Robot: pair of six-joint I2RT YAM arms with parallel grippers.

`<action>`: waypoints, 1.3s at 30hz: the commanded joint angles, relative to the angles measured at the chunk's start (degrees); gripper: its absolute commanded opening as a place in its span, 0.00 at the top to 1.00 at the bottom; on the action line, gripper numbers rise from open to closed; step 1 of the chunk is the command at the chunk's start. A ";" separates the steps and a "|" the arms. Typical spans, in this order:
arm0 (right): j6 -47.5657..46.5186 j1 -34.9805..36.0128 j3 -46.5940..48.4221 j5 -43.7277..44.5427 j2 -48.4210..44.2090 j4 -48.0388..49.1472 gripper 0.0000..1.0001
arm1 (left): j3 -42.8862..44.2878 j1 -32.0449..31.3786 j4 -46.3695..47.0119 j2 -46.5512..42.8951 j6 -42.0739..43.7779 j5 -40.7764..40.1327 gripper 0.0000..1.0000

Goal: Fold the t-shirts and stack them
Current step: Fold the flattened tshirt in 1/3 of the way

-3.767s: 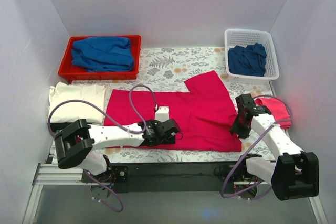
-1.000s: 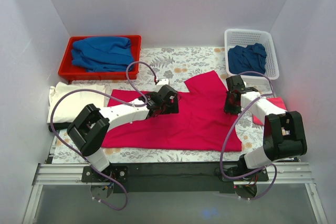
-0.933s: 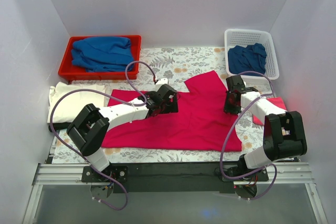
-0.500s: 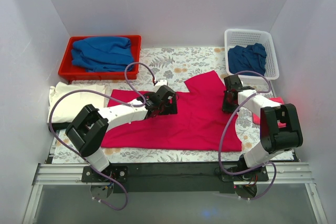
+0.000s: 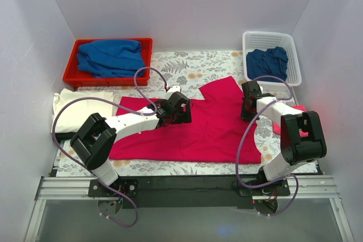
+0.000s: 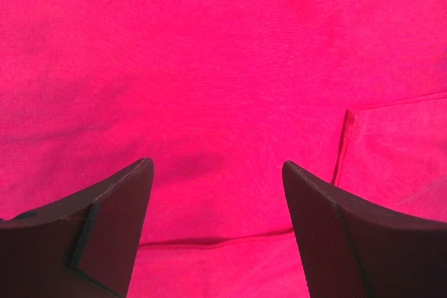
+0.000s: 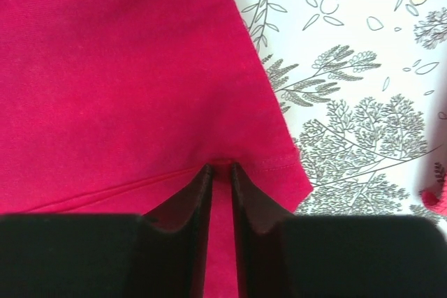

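I am holding my left claw (image 6: 216,165) wide open low over the middle of the crimson shirt (image 5: 198,131), and it is gripping nothing; a hem line in the cloth is running between its fingers (image 6: 112,221). The crimson shirt is lying spread flat across the middle of the flowered tablecloth (image 5: 198,69), with one sleeve pointing toward the far right. My right claw (image 7: 221,167) is pinching the crimson shirt on its right side, its fingers nearly together with a thin fold of crimson cloth between them. A cream shirt (image 5: 74,111) is lying just left of the crimson one. A blue shirt (image 5: 110,58) is sitting in the red tray (image 5: 71,75) at the far left, a second blue shirt (image 5: 266,63) is filling the white basket (image 5: 294,55) at the far right, and a pink shirt (image 5: 299,110) is lying at the right, beside my right arm.
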 commanded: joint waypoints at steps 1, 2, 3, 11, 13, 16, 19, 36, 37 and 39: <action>-0.25 -0.06 0.04 -1.43 1.67 1.40 0.79 | -0.78 0.29 0.05 -3.56 -0.18 -0.05 0.27; -0.08 -0.15 0.03 -1.96 1.76 1.40 0.82 | -0.78 0.29 0.05 -3.64 -0.18 -0.14 0.27; -0.08 -0.06 -0.05 -2.40 1.68 1.49 0.87 | -0.95 0.29 0.05 -3.73 -0.18 -0.23 0.27; 0.36 -0.06 0.30 -0.39 -2.53 0.52 0.99 | -1.22 0.38 0.05 -4.17 -0.27 -0.32 0.27; 0.45 -0.06 0.65 -0.03 -3.68 0.08 0.99 | -1.04 0.38 0.05 -4.00 -0.27 -0.23 0.27; 0.36 -0.06 0.82 -0.30 -6.49 0.17 0.99 | -1.13 0.38 0.05 -4.00 -0.36 -0.32 0.27; 0.27 -0.06 0.56 -0.91 -9.57 0.87 0.99 | -1.13 0.38 0.05 -4.08 -0.54 -0.41 0.27; 0.98 -0.06 0.38 -0.82 1.67 5.62 0.99 | -0.52 0.38 0.05 -4.17 -0.54 0.21 0.27; 1.41 -0.06 0.30 -0.56 2.20 5.62 0.99 | -0.51 0.38 -0.04 -4.26 -0.54 0.12 0.27; 1.59 -0.06 -0.14 -0.56 2.82 6.40 0.97 | -0.69 0.38 0.05 -4.70 -0.54 0.03 0.27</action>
